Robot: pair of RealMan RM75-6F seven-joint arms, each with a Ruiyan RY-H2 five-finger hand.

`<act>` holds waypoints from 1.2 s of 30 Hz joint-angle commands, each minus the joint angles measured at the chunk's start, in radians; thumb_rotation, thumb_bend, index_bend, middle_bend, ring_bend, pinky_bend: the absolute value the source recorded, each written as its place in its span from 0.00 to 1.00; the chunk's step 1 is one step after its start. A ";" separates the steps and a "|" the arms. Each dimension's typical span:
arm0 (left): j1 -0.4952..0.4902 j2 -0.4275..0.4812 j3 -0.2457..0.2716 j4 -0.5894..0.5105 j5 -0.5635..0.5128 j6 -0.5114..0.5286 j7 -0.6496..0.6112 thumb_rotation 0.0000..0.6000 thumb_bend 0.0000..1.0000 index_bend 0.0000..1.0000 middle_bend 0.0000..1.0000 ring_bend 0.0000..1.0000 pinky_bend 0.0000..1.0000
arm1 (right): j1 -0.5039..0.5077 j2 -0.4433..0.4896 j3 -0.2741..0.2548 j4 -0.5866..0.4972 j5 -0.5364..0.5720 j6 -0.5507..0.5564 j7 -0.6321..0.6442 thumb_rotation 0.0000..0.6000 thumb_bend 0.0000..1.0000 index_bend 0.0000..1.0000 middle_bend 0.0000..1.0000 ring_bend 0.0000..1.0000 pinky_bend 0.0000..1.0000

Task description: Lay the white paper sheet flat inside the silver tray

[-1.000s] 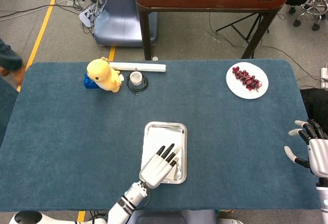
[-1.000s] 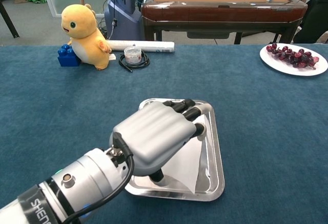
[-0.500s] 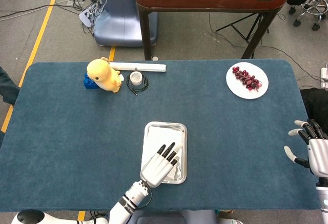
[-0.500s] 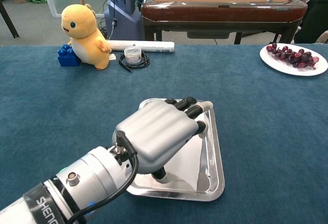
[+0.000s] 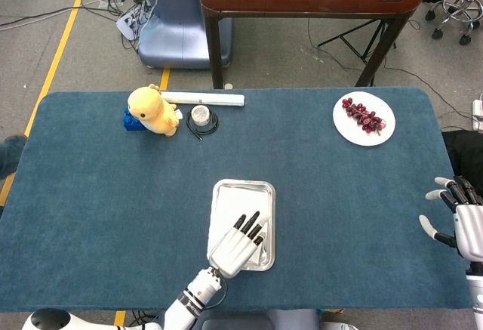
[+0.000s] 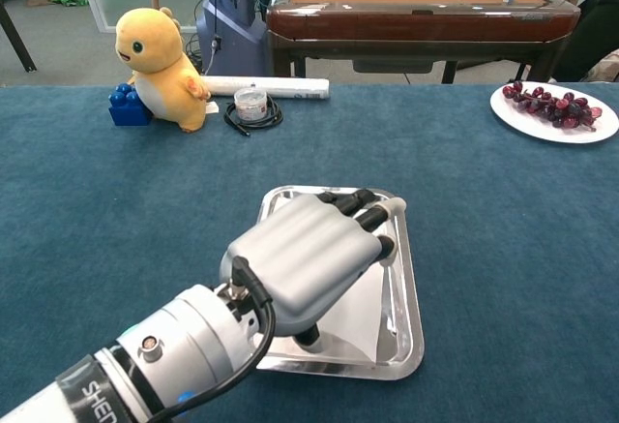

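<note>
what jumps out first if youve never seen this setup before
The big grey left hand fills the near middle, spread over the silver tray with the white paper sheet under it. Next comes the yellow plush duck at the far left, leaning on blue blocks, then the plate of red grapes at the far right.

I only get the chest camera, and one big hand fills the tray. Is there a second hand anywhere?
Observer: Yes. The head view shows the right hand at the right edge of the table, fingers apart, holding nothing.
Operator: Does the paper reach past the hand I can see?
Observer: From above, the white paper sheet shows ahead of the left hand, on the left side of the silver tray; bare metal runs along the tray's right side.
</note>
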 commanded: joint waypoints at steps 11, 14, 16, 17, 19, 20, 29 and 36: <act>-0.013 0.007 -0.021 -0.057 -0.092 -0.013 0.141 1.00 0.04 0.21 0.03 0.00 0.16 | 0.000 0.001 -0.001 -0.001 -0.002 -0.001 0.005 1.00 0.27 0.41 0.24 0.12 0.32; -0.016 0.008 -0.026 -0.077 -0.131 -0.011 0.187 1.00 0.01 0.19 0.02 0.00 0.16 | 0.000 0.002 0.000 -0.002 -0.002 0.000 0.009 1.00 0.27 0.41 0.24 0.12 0.32; -0.018 0.009 -0.030 -0.088 -0.153 -0.007 0.205 1.00 0.00 0.17 0.02 0.00 0.16 | -0.001 0.002 0.000 -0.001 -0.001 0.000 0.008 1.00 0.27 0.41 0.24 0.12 0.32; -0.020 0.009 -0.031 -0.092 -0.160 -0.005 0.211 1.00 0.00 0.16 0.02 0.00 0.16 | -0.001 0.002 0.000 -0.001 -0.001 0.000 0.009 1.00 0.27 0.41 0.24 0.12 0.32; -0.023 0.010 -0.034 -0.100 -0.173 -0.002 0.220 1.00 0.00 0.15 0.02 0.00 0.16 | -0.001 0.002 0.000 -0.001 -0.001 0.000 0.009 1.00 0.27 0.41 0.24 0.12 0.32; -0.025 0.010 -0.035 -0.105 -0.181 0.001 0.227 1.00 0.00 0.15 0.02 0.00 0.16 | 0.000 0.002 -0.001 -0.001 -0.001 -0.001 0.010 1.00 0.27 0.41 0.24 0.12 0.32; -0.055 0.044 -0.043 -0.161 -0.245 0.002 0.282 1.00 0.00 0.10 0.02 0.00 0.16 | 0.000 0.001 0.000 -0.001 0.000 -0.002 0.009 1.00 0.27 0.41 0.24 0.12 0.32; -0.089 0.097 -0.058 -0.218 -0.355 -0.036 0.296 1.00 0.00 0.03 0.00 0.00 0.13 | 0.002 0.000 0.001 0.001 0.003 -0.005 0.005 1.00 0.27 0.41 0.24 0.12 0.32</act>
